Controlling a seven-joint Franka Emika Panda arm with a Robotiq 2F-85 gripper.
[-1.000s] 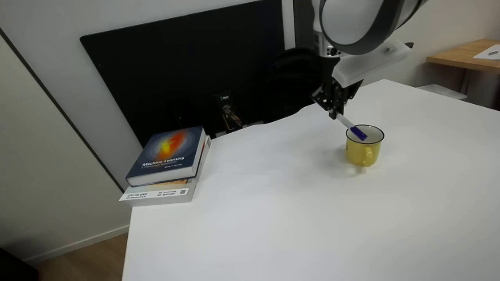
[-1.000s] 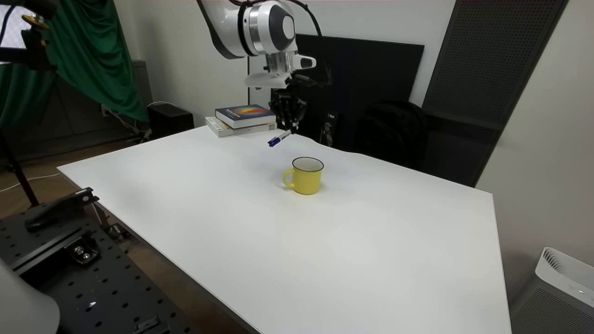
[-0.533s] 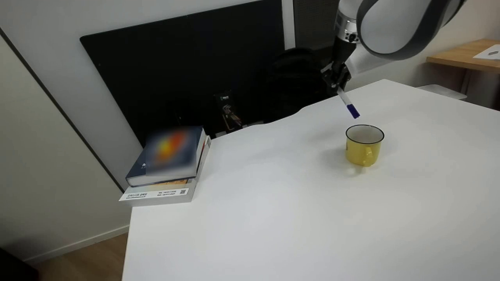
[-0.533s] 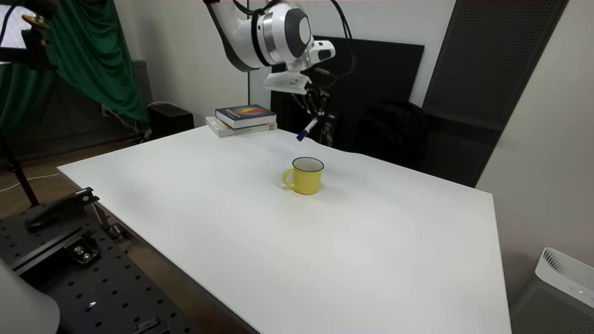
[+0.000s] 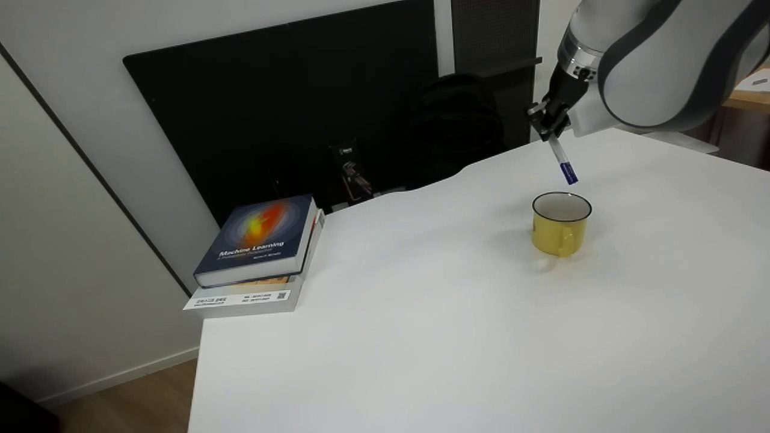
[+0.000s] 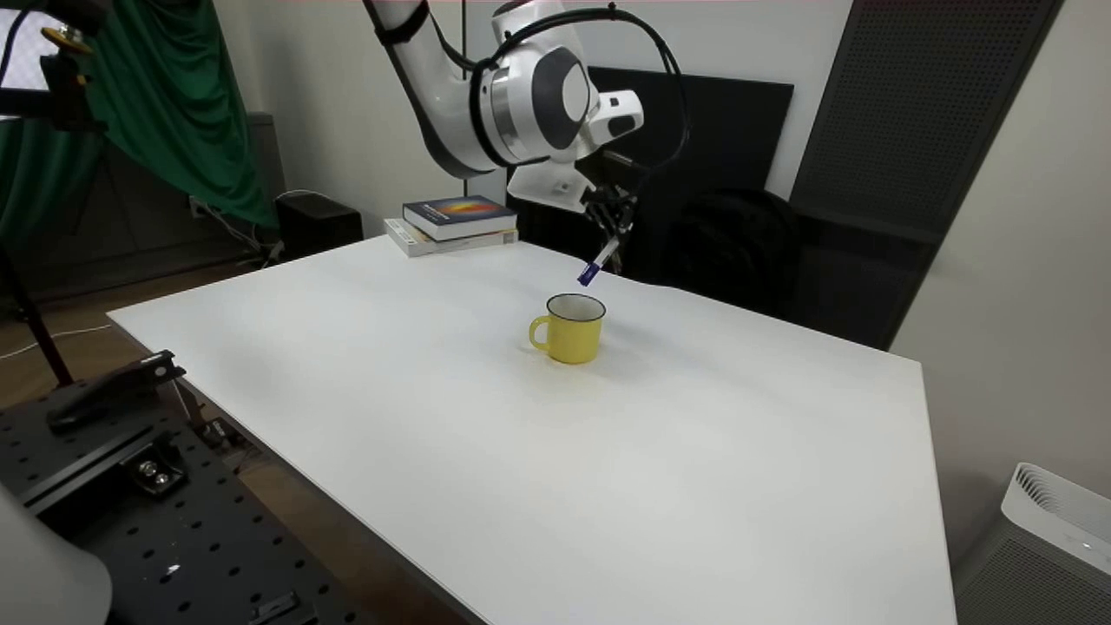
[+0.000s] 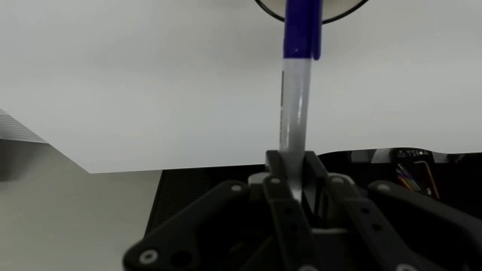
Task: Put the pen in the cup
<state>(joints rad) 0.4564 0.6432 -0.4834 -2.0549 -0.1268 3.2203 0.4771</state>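
The yellow cup (image 5: pixel 556 236) with white inside and dark rim line stands upright on the white table; it shows too in an exterior view (image 6: pixel 575 338). My gripper (image 5: pixel 552 137) is shut on the white end of the pen (image 5: pixel 563 161), also seen in an exterior view (image 6: pixel 599 263). The pen slants down, its blue cap lowest, above and just behind the cup's rim, apart from it. In the wrist view the fingertips (image 7: pixel 292 160) pinch the pen (image 7: pixel 295 101); its cap overlaps a cut-off part of the cup's rim (image 7: pixel 344 14).
Two stacked books (image 5: pixel 255 240) lie at the table's corner; they show too in an exterior view (image 6: pixel 456 217). A black panel (image 5: pixel 289 114) and a dark backpack (image 5: pixel 457 126) stand behind the table's back edge. A white box-shaped unit (image 6: pixel 1041 538) stands beyond the table.
My gripper has risen and moved right in both exterior views, carrying the pen. The pen hangs steeper than a second ago. The cup has not moved.
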